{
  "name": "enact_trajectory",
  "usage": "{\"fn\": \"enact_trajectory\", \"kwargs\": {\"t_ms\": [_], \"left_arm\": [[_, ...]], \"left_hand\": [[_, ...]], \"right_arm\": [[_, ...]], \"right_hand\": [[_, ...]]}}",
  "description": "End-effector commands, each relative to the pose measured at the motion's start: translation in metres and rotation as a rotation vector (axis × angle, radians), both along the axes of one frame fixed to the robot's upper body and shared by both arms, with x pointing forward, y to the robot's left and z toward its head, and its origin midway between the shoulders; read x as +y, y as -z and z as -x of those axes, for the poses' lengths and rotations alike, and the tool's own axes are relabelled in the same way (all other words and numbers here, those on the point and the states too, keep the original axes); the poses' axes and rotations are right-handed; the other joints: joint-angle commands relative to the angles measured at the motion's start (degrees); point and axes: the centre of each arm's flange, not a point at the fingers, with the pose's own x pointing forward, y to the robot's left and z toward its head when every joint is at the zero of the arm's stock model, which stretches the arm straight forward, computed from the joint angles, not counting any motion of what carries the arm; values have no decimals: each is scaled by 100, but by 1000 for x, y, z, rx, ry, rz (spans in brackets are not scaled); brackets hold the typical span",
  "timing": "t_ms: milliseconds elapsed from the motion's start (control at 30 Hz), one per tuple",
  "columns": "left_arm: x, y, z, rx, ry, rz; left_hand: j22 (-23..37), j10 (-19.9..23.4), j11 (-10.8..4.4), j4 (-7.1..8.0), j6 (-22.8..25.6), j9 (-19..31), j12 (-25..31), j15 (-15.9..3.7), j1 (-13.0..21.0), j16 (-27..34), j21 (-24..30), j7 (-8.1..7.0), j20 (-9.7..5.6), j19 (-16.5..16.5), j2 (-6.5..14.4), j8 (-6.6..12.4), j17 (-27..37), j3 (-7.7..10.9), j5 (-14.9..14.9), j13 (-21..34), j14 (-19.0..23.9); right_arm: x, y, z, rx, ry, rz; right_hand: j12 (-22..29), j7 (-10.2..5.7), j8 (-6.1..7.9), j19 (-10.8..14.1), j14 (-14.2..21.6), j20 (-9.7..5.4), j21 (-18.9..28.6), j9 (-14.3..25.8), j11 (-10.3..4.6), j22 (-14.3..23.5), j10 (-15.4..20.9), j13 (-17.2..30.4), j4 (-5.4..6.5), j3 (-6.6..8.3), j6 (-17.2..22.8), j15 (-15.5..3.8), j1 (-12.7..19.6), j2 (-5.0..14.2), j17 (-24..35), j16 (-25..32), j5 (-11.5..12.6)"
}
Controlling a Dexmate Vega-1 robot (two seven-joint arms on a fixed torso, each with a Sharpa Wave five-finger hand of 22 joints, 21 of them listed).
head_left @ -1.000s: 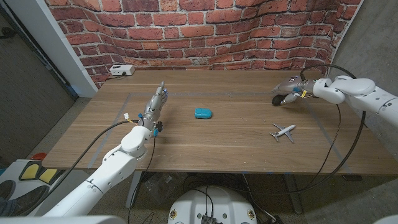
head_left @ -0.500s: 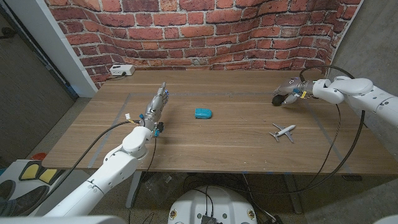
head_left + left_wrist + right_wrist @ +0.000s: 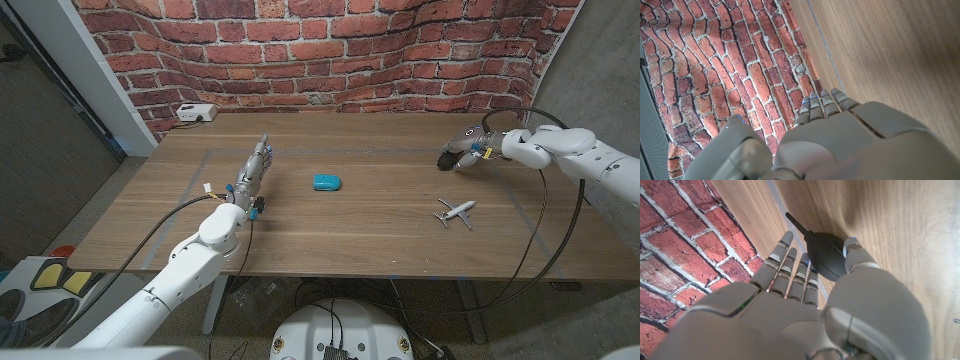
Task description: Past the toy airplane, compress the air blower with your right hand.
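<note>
At the table's left side the left hand holds nothing, fingers straight and close together, pointing toward the brick wall, with a white box at the far left corner beyond it. Near the middle lies a small teal object, and further right the toy airplane sits on the wood. Beyond the airplane, toward the far right edge, the right hand has the black air blower between its thumb and fingers, nozzle pointing away from the palm; how firmly it grips I cannot tell.
</note>
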Motion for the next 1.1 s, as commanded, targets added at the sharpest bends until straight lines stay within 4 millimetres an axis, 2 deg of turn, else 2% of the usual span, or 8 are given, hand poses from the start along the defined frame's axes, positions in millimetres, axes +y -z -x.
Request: {"fn": "enact_trajectory", "kwargs": {"t_ms": [33,300,433,567,700,1100], "left_arm": [[-3,1,-2,-1,10,7],[-4,1,-4,-3,15,11],[-4,1,-4,-2,16,10],[-4,2,-4,-3,16,12],[-4,2,-4,-3,17,11],[-3,2,-4,0,23,10]], "left_hand": [[12,51,6,9,20,16,2,-1,2,-26,-16,-18,33,-4,34,-13,31,-14,-20,21,48],[12,56,4,10,25,16,1,6,6,-29,-16,-20,32,-4,40,-13,31,-21,-21,22,44],[12,57,6,11,27,17,0,-3,8,-31,-16,-29,34,-3,42,-13,31,-25,-22,22,40],[12,58,1,12,27,17,-1,-2,9,-30,-18,-33,44,-8,45,-14,31,-29,-22,22,42],[12,56,-5,12,28,17,-2,5,11,-30,-18,-34,48,-8,48,-14,31,-31,-23,23,42],[13,56,9,15,26,18,-6,15,17,-30,-21,-47,73,-17,59,-18,32,-45,-26,24,45]], "right_arm": [[-2,7,-4,4,5,-44],[-2,12,-5,-2,-5,-65],[-2,10,-2,-18,-11,-75],[-2,8,2,-34,-12,-98],[-2,6,6,-54,-22,-114],[-2,-1,17,-96,-24,-124]], "right_hand": [[35,-23,53,176,189,-644,65,-5,-5,21,144,16,14,43,163,-391,83,30,33,70,-26],[34,-33,58,327,343,-700,94,-6,-21,27,256,15,12,72,255,-428,137,83,38,85,-43],[53,-76,100,477,512,-744,122,-7,-48,33,438,13,9,95,452,-511,194,126,41,94,-66],[21,-51,96,666,756,-832,177,-9,-38,48,487,13,22,118,539,-576,234,197,51,137,-87],[27,-62,111,809,967,-854,225,-10,-39,61,602,12,18,130,659,-626,269,229,52,163,-104],[18,-46,115,872,1054,-869,244,-11,-28,69,667,12,28,126,748,-644,272,245,56,146,-121]]}}
